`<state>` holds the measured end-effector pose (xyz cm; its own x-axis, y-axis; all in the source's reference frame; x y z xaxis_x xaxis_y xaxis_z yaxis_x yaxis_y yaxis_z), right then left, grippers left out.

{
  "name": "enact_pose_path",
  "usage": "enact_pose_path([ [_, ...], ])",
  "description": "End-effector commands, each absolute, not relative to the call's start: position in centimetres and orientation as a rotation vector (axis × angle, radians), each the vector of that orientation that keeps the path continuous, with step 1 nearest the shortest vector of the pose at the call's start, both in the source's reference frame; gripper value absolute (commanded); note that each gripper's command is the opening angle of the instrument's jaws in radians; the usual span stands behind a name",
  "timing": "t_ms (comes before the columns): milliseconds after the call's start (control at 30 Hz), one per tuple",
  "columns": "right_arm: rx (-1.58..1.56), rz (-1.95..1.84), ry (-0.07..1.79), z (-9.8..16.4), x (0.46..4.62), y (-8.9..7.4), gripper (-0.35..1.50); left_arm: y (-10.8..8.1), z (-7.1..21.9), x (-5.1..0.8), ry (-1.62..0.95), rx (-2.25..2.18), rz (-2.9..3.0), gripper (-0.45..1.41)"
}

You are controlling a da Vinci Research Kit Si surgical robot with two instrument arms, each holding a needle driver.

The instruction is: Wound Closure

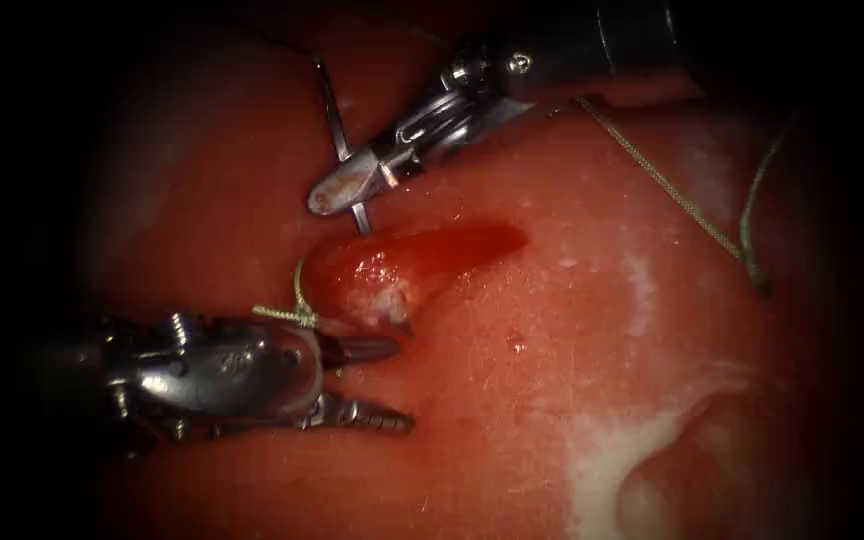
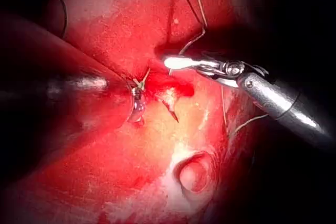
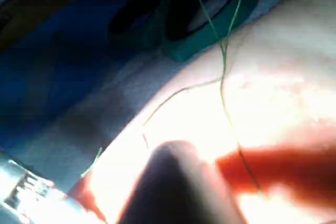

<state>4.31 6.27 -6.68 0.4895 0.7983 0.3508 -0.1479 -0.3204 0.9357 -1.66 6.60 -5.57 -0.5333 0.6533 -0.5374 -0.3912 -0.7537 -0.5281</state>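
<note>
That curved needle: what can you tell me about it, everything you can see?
The needle is a thin, dark, shiny metal curve. The right end effector has its jaws shut on it, gripping partway along the curve: a long arc rises above the jaws, and a short stretch shows below, reaching the cut. Whether it has entered the tissue at the cut's left end is unclear. Where the thread joins it cannot be made out.

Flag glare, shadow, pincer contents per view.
Endoscope view: light pools on the cut, edges dark; right pincer shut on the needle mid-curve, reaching the cut's upper lip, entry unclear; left pincer open, empty. Left wrist view: glare on right pincer. Right wrist view: tissue glares white.
</note>
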Motion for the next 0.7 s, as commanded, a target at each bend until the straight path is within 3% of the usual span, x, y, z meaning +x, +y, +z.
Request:
enact_pose_path([
  [33,1.628,1.055,0.565,-6.68,4.35,6.25,-0.35,6.56,-5.51,-1.72,-0.465,-0.993,2.273,0.63],
  [200,1.666,1.025,0.573,-6.8,4.25,6.1,-0.35,6.56,-5.51,-1.72,-0.465,-0.993,2.273,0.63],
  [233,1.669,1.025,0.591,-6.81,4.24,6.08,-0.08,6.56,-5.51,-1.72,-0.465,-0.993,2.273,0.63],
  [267,1.623,1.013,0.672,-6.84,4.25,6.07,0.61,6.56,-5.52,-1.72,-0.465,-0.993,2.273,0.63],
  [300,1.592,1.009,0.712,-6.84,4.27,6.08,0.93,6.56,-5.52,-1.72,-0.465,-0.993,2.273,0.63],
  [367,1.419,0.943,0.899,-6.82,4.33,6.19,1.13,6.56,-5.52,-1.72,-0.465,-0.993,2.273,0.63],
  [467,1.107,0.768,1.123,-6.71,4.39,6.34,1.23,6.56,-5.52,-1.72,-0.465,-0.993,2.273,0.63],
  [700,0.771,0.676,1.248,-6.66,4.34,6.67,1.35,6.56,-5.52,-1.72,-0.465,-0.993,2.273,0.63],
])
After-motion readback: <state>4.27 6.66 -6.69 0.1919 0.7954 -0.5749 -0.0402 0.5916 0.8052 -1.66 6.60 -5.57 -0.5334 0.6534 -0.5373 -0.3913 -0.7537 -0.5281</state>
